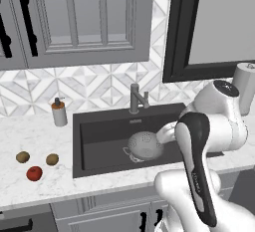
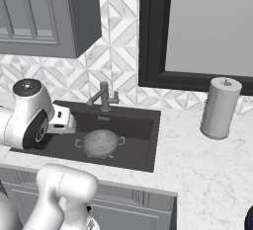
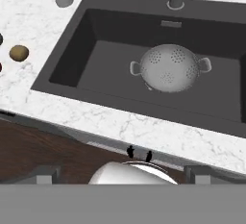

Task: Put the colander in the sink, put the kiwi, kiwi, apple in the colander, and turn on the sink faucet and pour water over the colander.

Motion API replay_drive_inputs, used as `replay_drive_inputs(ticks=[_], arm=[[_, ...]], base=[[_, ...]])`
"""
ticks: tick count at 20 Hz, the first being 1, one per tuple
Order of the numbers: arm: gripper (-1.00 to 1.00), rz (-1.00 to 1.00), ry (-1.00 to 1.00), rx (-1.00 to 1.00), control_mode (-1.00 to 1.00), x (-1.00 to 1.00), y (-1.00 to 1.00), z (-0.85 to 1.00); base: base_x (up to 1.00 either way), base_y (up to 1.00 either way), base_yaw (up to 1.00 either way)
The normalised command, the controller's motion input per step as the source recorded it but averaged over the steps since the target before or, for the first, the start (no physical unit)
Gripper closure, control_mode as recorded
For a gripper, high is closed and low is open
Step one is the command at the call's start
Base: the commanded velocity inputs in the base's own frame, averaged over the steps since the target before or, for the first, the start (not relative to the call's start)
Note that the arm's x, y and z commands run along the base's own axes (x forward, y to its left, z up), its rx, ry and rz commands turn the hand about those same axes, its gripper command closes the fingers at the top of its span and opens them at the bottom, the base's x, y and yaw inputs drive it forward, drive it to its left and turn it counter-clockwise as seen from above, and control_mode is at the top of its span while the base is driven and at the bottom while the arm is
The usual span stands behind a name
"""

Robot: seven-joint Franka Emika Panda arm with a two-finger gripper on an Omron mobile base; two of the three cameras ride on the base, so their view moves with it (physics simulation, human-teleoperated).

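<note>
A white marble counter (image 1: 30, 181) under a grey-and-white patterned backsplash carries the dark grey rectangular sink (image 1: 99, 131); the round silver perforated colander (image 3: 169, 68) already lies in it, open side up, it seems. Next come the two brownish-olive kiwis (image 1: 22, 157) (image 1: 52, 159) and the bright red apple (image 1: 34, 173), well left on the counter. Approach one fruit from above, centring the jaws. The gripper (image 3: 139, 155), held back over the counter's edge, stands wide open and empty; its tips are barely visible, and the colander's rim is easy to see

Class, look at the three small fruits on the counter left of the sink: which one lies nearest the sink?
The brown kiwi on the right, closest to the sink. The other kiwi lies farthest left, and the red apple sits between them, nearer the counter's front edge.
</note>
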Motion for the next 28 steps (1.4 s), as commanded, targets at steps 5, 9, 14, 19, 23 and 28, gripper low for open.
replay_drive_inputs(ticks=[5,9,14,19,23,28], arm=[[-1.0,0.14,0.0,-0.08,-1.0,-0.22,1.0,-0.16],[-1.0,0.07,0.01,-0.12,-1.0,-0.1,1.0,-0.22],[-1.0,0.04,0.01,-0.11,-1.0,-0.01,0.94,-0.31],[-1.0,0.06,0.03,-0.05,-1.0,0.0,0.87,-0.22],[-1.0,0.05,0.0,0.0,-1.0,0.0,0.88,-0.1],[-1.0,0.0,0.0,0.0,-1.0,0.14,0.85,-0.11]], base=[[0.0,0.0,0.0],[0.0,0.0,0.0],[0.0,0.0,0.0],[0.0,0.0,0.0],[0.0,0.0,0.0],[0.0,0.0,0.0]])
